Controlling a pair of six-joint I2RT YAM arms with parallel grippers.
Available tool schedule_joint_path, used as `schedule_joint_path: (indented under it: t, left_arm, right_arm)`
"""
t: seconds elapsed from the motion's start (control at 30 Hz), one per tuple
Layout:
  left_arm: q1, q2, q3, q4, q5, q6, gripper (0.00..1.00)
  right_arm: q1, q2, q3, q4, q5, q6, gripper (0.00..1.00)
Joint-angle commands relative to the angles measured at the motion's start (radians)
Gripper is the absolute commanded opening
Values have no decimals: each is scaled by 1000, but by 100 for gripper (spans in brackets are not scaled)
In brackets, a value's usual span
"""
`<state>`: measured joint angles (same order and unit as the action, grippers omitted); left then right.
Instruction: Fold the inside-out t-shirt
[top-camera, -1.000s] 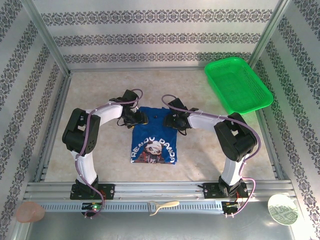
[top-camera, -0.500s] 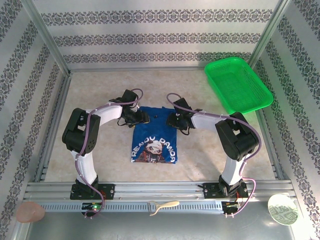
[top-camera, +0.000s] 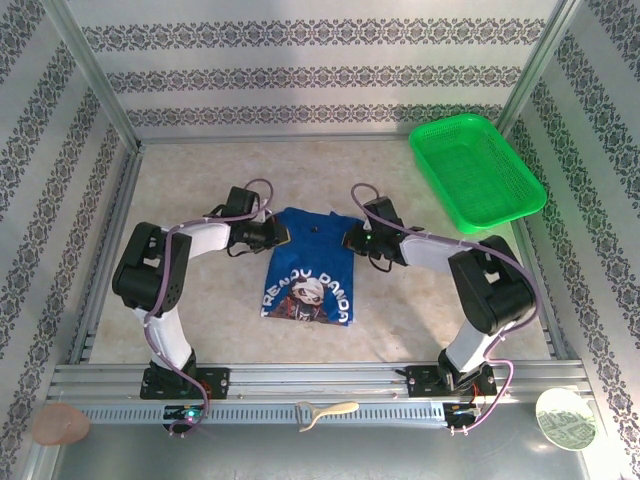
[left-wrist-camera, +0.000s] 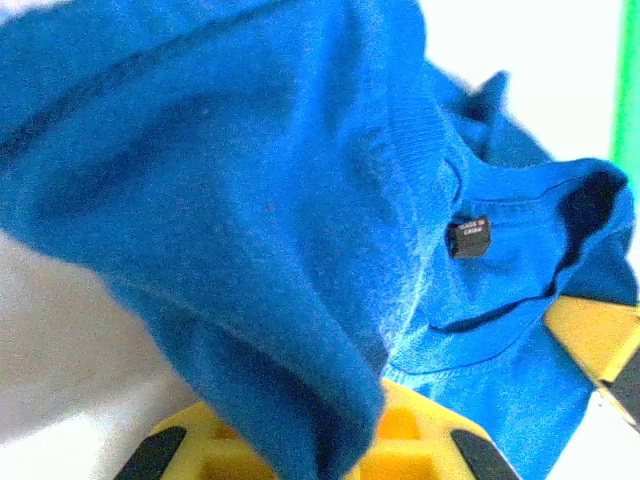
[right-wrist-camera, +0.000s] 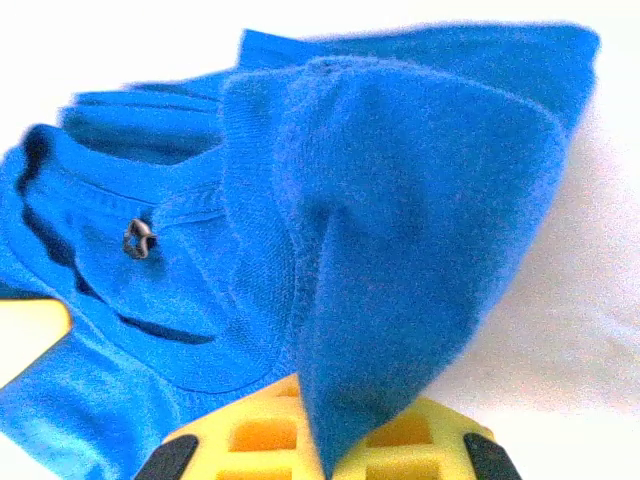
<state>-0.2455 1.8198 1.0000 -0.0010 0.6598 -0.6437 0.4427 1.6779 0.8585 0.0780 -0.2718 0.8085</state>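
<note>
The blue t-shirt (top-camera: 308, 270) lies on the table between the two arms, with white lettering and a reddish graphic facing up. My left gripper (top-camera: 278, 235) is shut on its upper left corner and my right gripper (top-camera: 350, 238) is shut on its upper right corner. In the left wrist view a thick fold of the t-shirt (left-wrist-camera: 250, 180) runs down into the left gripper (left-wrist-camera: 330, 450) between yellow fingers; the collar with a small black label (left-wrist-camera: 467, 237) lies beyond. In the right wrist view a peak of the t-shirt (right-wrist-camera: 400, 200) is pinched in the right gripper (right-wrist-camera: 335, 450).
A green mesh basket (top-camera: 475, 170) stands at the back right of the table. Patterned walls and metal posts close in the table on three sides. A metal rail (top-camera: 320, 380) runs along the near edge, with a white plate (top-camera: 565, 418) beyond it.
Both grippers have shut on the shirt's upper corners and risen a little. The shirt's top edge is lifted slightly.
</note>
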Motion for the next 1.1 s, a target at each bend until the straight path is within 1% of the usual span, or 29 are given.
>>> schedule_joint_path:
  t: [0.0, 0.1, 0.2, 0.33, 0.43, 0.53, 0.57, 0.63, 0.7, 0.77, 0.87, 0.9, 0.97, 1.07]
  left_arm:
    - [46, -13, 52, 156, 69, -49, 0]
    - [71, 54, 113, 179, 103, -64, 0]
    - [94, 133, 221, 157, 128, -57, 0]
    - [118, 222, 455, 77, 147, -45, 0]
    - [126, 264, 670, -20, 150, -26, 0]
    - [128, 294, 865, -90, 150, -8, 0]
    - [128, 299, 913, -104, 149, -3, 0]
    - [128, 289, 955, -106, 153, 9, 0]
    - [126, 249, 897, -53, 155, 10, 0]
    - [120, 184, 736, 59, 154, 4, 0]
    - [106, 96, 432, 267, 150, -33, 0]
    - [99, 70, 310, 359, 148, -59, 0]
    - [85, 48, 87, 531, 135, -106, 0]
    - [72, 49, -162, 740, 95, -187, 0]
  right_arm:
    - [-29, -1, 42, 85, -48, 21, 0]
    - [-52, 66, 113, 89, -81, 29, 0]
    - [-79, 144, 201, 89, -112, 39, 0]
    - [-129, 219, 353, 83, -157, 70, 0]
    - [-167, 235, 498, 44, -178, 83, 0]
    - [-191, 235, 652, -23, -191, 61, 0]
    - [-195, 231, 694, -40, -195, 49, 0]
    - [-199, 209, 739, -63, -199, 20, 0]
    - [-194, 171, 724, -64, -193, -27, 0]
    - [-175, 116, 628, -30, -178, -71, 0]
    - [-119, 45, 406, 50, -131, -121, 0]
    - [-96, 26, 301, 104, -112, -127, 0]
    - [-44, 7, 117, 202, -69, -117, 0]
    - [6, 6, -100, 332, -14, -66, 0]
